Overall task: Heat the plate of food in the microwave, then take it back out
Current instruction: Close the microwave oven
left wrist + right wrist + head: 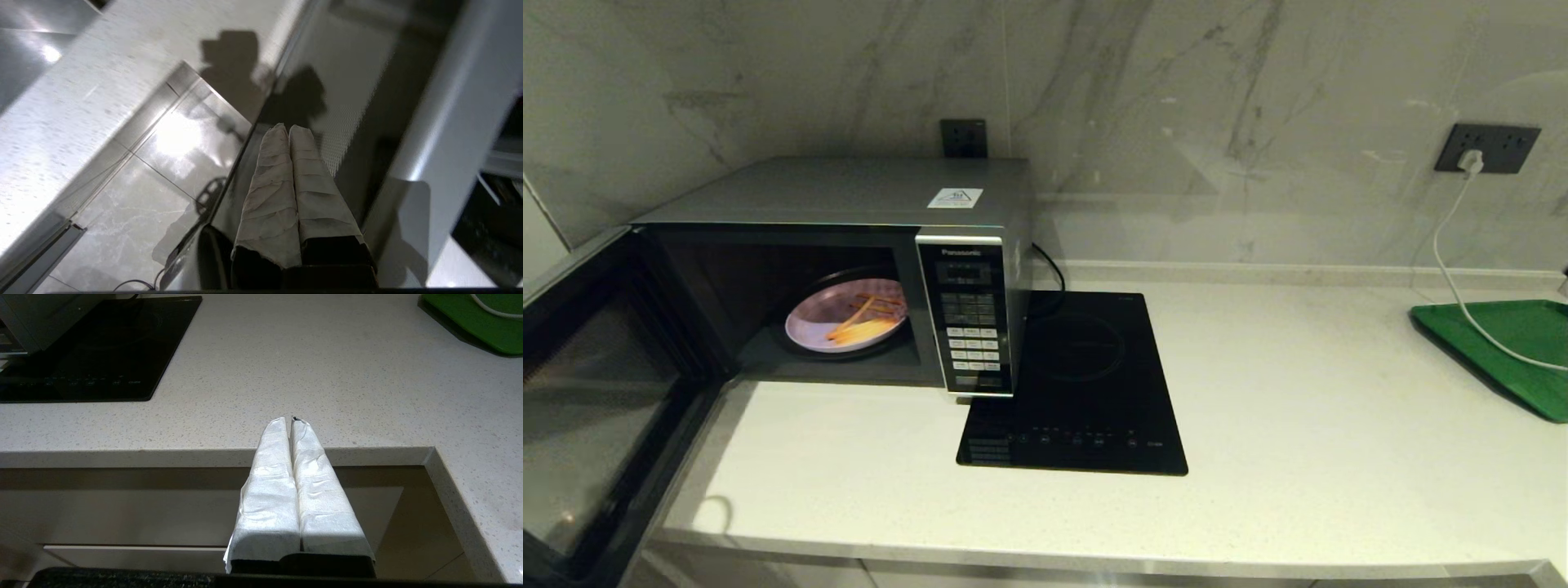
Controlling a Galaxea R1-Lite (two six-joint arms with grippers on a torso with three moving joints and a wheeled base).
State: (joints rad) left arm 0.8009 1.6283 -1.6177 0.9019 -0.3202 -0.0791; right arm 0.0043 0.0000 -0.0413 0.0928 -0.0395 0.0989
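The silver-grey microwave stands at the back left of the counter with its dark glass door swung wide open to the left. Inside its cavity rests the pale lilac plate of food with orange-yellow fry sticks on it. Neither arm appears in the head view. My left gripper is shut and empty, its taped fingers close against the open door's dark glass. My right gripper is shut and empty, hovering in front of the counter's front edge.
A flat black induction hob lies just right of the microwave. A green tray sits at the far right, with a white cable running to a wall socket. Pale counter lies between hob and tray.
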